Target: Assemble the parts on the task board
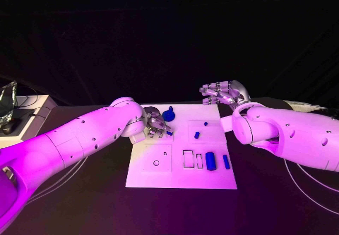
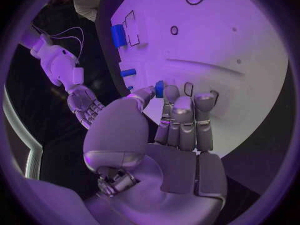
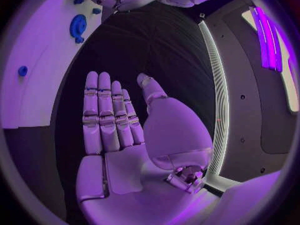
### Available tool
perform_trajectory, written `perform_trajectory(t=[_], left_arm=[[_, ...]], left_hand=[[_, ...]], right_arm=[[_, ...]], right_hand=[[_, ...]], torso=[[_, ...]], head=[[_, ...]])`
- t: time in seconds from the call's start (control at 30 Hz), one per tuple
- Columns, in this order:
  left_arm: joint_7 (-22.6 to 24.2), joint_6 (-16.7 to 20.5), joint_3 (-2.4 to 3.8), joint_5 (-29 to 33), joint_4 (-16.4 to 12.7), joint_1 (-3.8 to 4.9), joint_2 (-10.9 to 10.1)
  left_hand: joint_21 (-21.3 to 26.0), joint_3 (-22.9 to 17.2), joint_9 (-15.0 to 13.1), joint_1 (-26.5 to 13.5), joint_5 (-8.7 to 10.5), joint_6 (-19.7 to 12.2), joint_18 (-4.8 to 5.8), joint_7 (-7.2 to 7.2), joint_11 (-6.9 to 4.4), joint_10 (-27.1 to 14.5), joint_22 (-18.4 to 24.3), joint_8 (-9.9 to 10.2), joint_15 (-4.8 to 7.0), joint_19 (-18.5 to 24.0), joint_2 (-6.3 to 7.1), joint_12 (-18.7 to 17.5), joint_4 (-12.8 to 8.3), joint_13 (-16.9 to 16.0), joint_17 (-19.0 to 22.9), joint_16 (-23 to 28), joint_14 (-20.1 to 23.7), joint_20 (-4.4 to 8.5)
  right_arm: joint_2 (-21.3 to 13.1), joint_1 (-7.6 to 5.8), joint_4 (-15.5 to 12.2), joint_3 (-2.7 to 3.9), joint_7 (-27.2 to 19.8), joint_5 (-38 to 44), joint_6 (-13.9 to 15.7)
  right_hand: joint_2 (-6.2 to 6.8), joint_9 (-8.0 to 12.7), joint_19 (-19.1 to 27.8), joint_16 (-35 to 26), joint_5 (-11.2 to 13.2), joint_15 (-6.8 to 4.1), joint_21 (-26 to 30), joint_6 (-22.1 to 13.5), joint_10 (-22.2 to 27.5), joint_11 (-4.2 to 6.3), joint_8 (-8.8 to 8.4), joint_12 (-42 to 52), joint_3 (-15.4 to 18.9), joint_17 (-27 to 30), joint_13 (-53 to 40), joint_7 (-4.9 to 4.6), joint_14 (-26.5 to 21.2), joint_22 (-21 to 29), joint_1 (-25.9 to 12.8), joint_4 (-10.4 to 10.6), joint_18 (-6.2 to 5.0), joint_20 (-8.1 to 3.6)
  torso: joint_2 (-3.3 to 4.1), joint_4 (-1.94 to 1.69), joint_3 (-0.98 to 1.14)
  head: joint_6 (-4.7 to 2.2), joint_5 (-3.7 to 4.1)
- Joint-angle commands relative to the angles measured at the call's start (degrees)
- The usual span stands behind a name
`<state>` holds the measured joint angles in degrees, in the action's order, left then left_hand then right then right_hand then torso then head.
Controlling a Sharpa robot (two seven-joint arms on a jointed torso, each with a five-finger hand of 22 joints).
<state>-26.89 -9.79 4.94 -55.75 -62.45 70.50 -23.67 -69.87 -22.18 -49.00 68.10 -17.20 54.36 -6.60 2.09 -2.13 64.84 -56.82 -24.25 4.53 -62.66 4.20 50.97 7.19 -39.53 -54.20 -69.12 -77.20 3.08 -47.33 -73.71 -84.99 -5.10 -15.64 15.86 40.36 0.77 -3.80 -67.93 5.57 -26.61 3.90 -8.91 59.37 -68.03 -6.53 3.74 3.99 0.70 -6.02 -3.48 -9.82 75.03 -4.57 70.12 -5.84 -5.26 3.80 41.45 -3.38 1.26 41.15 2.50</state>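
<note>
The white task board (image 1: 182,176) lies in the middle of the table. My left hand (image 1: 157,125) is low over its far left part, and the thumb and a finger pinch a small blue part (image 2: 159,88) above the board's surface. A blue gear (image 1: 169,115) stands just beyond that hand. A small blue peg (image 1: 197,134) sits mid-board. A thick blue cylinder (image 1: 210,160) and a thinner blue bar (image 1: 226,161) lie on the near right part. My right hand (image 1: 220,93) hangs raised past the board's far right edge, with its fingers (image 3: 106,115) partly open and holding nothing.
Outlined recesses and small round holes (image 1: 156,162) mark the board's near left part. A pale box with cables (image 1: 25,117) stands at the table's far left. Bare black table (image 1: 84,196) surrounds the board.
</note>
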Motion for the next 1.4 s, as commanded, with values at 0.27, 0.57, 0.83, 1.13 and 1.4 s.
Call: perform_trajectory(t=[0.27, 0.57, 0.83, 1.13, 1.4], left_arm=[[0.85, 2.37, 0.36, -0.08, -5.44, -0.41, -3.95], [-2.70, 4.71, 0.48, -0.51, -8.35, -0.40, -7.32], [-4.19, 5.82, 0.16, -4.38, -9.24, -0.43, -7.94], [-4.27, 7.50, -1.07, -4.70, -6.83, -0.53, -5.97], [-4.33, 7.38, -1.58, -4.70, -4.91, -0.66, -4.50]], left_hand=[[0.18, -10.69, -0.28, -1.95, -6.05, 1.85, 0.22, -0.15, -0.40, 2.15, -0.64, -0.20, 0.59, -1.35, 1.51, -1.24, -11.04, 0.76, -1.45, -0.58, -1.62, 0.65], [-0.53, -9.68, 0.14, -2.53, -11.74, 4.53, 1.03, -0.69, -1.08, 4.91, -2.17, 1.56, 1.23, -3.52, 2.60, -2.95, -12.34, 1.48, -3.82, -0.54, -3.36, 2.03], [-0.34, -10.48, -2.02, -3.64, -12.69, 4.87, 0.88, -0.98, -1.36, 5.62, -3.03, 1.91, 1.49, -4.18, 2.75, -3.24, -12.62, 0.84, -5.08, 0.44, -3.75, 1.90], [-0.42, -10.74, -2.40, -3.97, -12.89, 4.90, 0.83, -1.06, -1.42, 5.77, -3.41, 1.82, 1.57, -4.48, 2.79, -3.23, -12.72, 0.85, -4.98, 0.74, -3.85, 1.88], [-0.40, -10.75, -2.46, -4.00, -12.91, 4.87, 0.81, -1.06, -1.43, 5.75, -3.49, 1.83, 1.58, -4.51, 2.78, -3.23, -12.73, 0.86, -4.92, 0.84, -3.85, 1.85]], right_arm=[[-0.26, 0.04, 0.35, -0.04, -1.41, -0.48, 0.00], [-0.54, 0.04, 0.61, -0.09, -1.86, -1.16, 0.72], [-0.29, 0.14, 1.41, -0.16, -4.55, -1.18, -0.43], [0.23, 0.22, 2.16, -0.20, -6.48, -1.12, -2.14], [0.37, 0.26, 2.27, -0.22, -6.63, -1.11, -2.37]], right_hand=[[-0.01, 0.01, 0.77, 0.09, -0.39, 0.34, -0.29, -0.45, 0.77, -0.16, -0.13, -0.18, 0.40, 0.26, 0.05, -0.08, -0.99, 0.15, 0.64, -0.10, 0.33, 0.19], [0.14, 0.04, 4.11, -1.27, -1.46, 1.75, 1.16, -1.01, 2.12, -0.78, -0.16, -0.30, 0.54, 1.78, 0.07, -0.33, -5.02, 0.60, 0.61, -0.17, 0.89, 1.43], [-0.26, 0.04, 7.38, -1.45, -1.74, 3.10, 2.25, -1.84, 5.02, -1.52, -0.19, -0.27, 0.22, 2.39, 0.11, -0.14, -9.10, 0.55, 1.22, -0.63, 0.60, 3.05], [-0.61, 0.39, 13.20, -2.08, -1.89, 4.70, 1.03, -6.12, 8.21, -2.66, -0.42, -0.64, 0.34, 2.57, 0.17, -0.38, -13.62, 0.37, 1.67, -1.17, 0.28, 5.25], [-0.65, 0.43, 13.44, -2.12, -1.92, 4.64, 0.80, -6.88, 8.39, -2.77, -0.45, -0.64, 0.35, 2.58, 0.17, -0.57, -13.26, 0.45, 1.71, -1.21, 0.38, 5.22]], torso=[[-0.09, -0.06, 0.01], [-0.50, -0.36, 0.02], [-0.86, -0.58, 0.09], [-0.97, -0.51, 0.12], [-0.89, -0.59, 0.15]], head=[[0.02, -0.32], [0.55, -0.67], [0.85, -1.15], [0.71, -1.37], [0.83, -1.33]])
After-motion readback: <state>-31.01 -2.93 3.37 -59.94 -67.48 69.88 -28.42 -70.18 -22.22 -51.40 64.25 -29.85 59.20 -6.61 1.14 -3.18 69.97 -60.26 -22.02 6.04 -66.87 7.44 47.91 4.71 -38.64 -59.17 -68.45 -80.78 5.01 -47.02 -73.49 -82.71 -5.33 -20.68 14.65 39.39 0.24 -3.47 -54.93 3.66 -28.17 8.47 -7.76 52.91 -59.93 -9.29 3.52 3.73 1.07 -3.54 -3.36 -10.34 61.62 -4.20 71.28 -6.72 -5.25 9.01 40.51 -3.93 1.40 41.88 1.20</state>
